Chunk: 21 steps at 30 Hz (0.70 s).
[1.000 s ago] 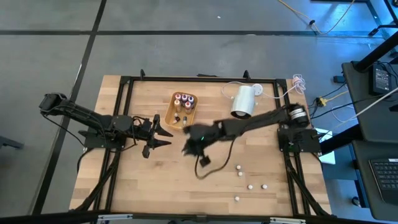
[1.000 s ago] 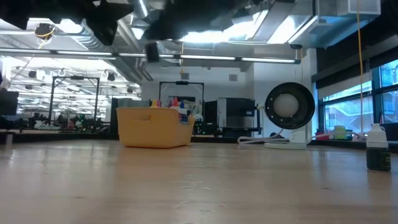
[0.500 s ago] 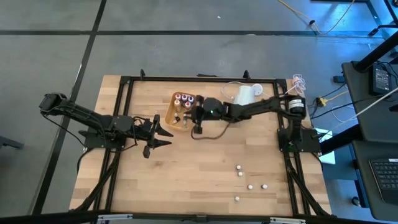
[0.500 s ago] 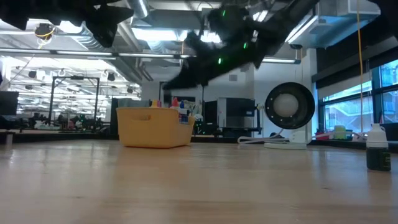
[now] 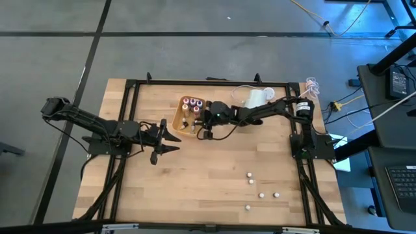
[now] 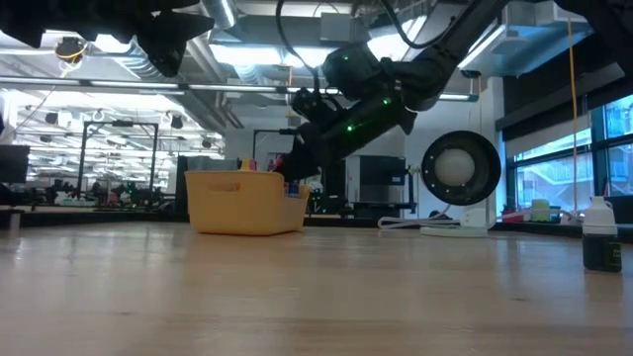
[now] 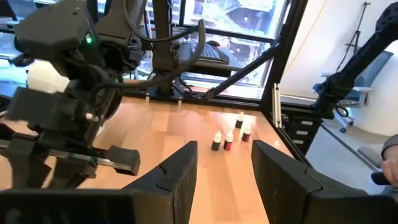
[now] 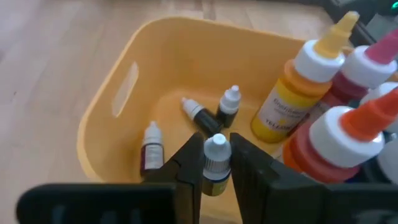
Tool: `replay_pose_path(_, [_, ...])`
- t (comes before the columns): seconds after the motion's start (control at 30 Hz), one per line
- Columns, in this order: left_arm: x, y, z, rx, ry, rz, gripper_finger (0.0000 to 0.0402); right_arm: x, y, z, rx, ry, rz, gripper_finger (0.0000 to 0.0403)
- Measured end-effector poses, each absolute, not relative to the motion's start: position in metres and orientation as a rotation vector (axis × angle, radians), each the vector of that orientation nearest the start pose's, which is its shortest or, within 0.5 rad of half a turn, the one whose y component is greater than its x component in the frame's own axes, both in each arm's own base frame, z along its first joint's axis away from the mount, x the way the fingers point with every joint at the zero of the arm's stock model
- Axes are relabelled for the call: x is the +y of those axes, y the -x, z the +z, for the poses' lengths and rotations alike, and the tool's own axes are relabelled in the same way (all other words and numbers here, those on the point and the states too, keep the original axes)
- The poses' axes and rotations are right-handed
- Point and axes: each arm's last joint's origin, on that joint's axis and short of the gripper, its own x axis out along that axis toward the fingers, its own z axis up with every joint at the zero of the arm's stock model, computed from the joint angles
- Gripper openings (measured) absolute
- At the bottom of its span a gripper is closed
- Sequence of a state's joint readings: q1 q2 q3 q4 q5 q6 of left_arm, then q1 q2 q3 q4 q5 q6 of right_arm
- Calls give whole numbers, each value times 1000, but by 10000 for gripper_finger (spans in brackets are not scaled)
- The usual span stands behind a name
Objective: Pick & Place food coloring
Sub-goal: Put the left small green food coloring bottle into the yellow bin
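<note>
Food coloring bottle (image 8: 216, 157), small, white cap, pinched between right gripper (image 8: 216, 163) fingers, poised over yellow tray (image 8: 134, 74) at table's far side. Three more small bottles (image 8: 202, 116) on tray floor; taller bottles (image 8: 298, 87) standing along one tray wall. Five others (image 5: 260, 192) scattered on wood table (image 5: 195, 188), well apart from tray. Left gripper (image 5: 170, 143) idle beside tray, fingers parted, holding nothing.

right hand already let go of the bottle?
No. The right hand is shut on a small white-capped bottle above the yellow bin.
</note>
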<state>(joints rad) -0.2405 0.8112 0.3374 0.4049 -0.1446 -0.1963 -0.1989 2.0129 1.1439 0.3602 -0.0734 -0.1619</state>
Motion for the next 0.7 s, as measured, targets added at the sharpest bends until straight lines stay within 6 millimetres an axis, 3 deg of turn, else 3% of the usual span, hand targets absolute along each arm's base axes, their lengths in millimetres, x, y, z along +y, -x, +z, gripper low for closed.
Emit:
replay_pose_path(0.33, [-38, -176, 230, 73, 130, -69, 148, -81, -413, 147, 514, 83, -84, 83])
replay_pose_path(0.7, [-38, -176, 230, 73, 129, -69, 148, -82, -415, 129, 550, 82, -80, 84])
